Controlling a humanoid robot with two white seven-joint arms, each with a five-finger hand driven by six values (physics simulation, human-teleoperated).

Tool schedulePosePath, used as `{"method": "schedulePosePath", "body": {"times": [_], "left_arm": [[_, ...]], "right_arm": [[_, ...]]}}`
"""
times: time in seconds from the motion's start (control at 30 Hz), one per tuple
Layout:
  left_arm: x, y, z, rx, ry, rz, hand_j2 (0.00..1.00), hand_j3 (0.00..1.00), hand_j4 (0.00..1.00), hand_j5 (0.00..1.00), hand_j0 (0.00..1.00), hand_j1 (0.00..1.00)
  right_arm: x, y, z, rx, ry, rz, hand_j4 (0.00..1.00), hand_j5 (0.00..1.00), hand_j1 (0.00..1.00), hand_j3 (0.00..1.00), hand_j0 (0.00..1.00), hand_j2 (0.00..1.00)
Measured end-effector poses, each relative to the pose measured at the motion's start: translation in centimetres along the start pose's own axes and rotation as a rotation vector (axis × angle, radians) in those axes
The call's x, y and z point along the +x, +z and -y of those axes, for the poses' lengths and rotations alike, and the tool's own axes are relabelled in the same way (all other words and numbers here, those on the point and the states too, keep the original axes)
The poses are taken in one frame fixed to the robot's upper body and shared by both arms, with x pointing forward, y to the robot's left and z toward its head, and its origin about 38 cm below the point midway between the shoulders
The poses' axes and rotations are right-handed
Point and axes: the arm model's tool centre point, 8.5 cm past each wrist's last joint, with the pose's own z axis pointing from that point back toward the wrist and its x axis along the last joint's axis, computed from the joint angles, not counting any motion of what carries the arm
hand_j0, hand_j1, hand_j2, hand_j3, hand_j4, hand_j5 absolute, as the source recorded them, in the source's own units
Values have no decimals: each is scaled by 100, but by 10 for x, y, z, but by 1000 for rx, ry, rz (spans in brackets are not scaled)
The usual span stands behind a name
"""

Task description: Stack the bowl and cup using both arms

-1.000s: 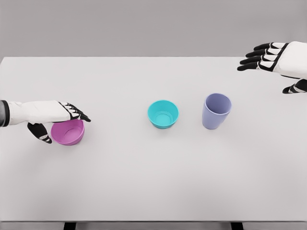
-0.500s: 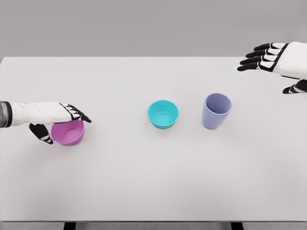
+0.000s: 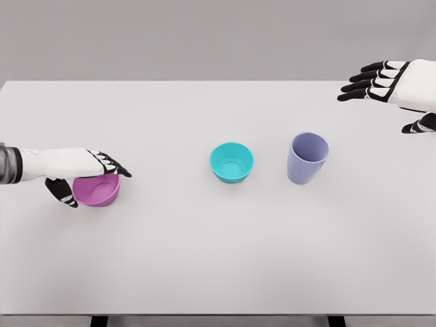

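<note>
Grasping of the pink bowl (image 3: 97,190) is the step judged to be in hand. The left robot hand (image 3: 80,172) is laid over the bowl near the left edge of the bench (image 3: 218,259), its fingers stretched across the far rim and the thumb dropped beside the near wall; whether the grip is actually closed cannot be told, since the fingers look nearly straight and no lift is seen. The bowl rests on the bench, well apart from the teal bowl (image 3: 231,162) at the middle. Just right of that bowl a lilac cup (image 3: 307,158) stands upright, untouched. The right robot hand (image 3: 392,85) is held above the far right corner, fingers spread and empty. Nothing is stacked yet. Next, a firm pinch on the pink rim is called for, then a lift and carry toward the middle.
</note>
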Motion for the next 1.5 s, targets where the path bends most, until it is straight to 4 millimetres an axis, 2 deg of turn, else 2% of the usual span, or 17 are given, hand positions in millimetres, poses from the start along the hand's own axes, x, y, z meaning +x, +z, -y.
{"method": "schedulePosePath", "body": {"times": [0.17, 0.33, 0.57, 1.0, 1.23, 1.5], "left_arm": [[0, -2, 1, -2, -2, -1, 100, 100, 100, 100, 100, 100], [-1, -3, 2, -8, -4, -5, 79, 79, 79, 79, 79, 79], [-1, -2, 0, -7, -17, -11, 72, 72, 72, 72, 72, 72], [19, 4, -22, 40, -77, 31, 69, 69, 69, 69, 69, 69], [27, 11, -45, 91, -124, 41, 69, 69, 69, 69, 69, 69], [38, 3, -63, 130, -157, 72, 69, 69, 69, 69, 69, 69]], "right_arm": [[0, 0, 0, 0, 0, 0, 100, 100, 100, 100, 100, 100], [0, 0, 0, 1, 1, 0, 100, 100, 100, 100, 100, 100], [0, 0, 1, 0, 2, -1, 100, 100, 100, 100, 100, 100], [0, 1, 2, 2, 5, -3, 100, 100, 100, 100, 100, 100], [0, 2, 1, 2, 5, -4, 100, 100, 100, 100, 100, 100], [-1, 4, 2, 7, 9, -9, 100, 100, 100, 100, 100, 100]]}}
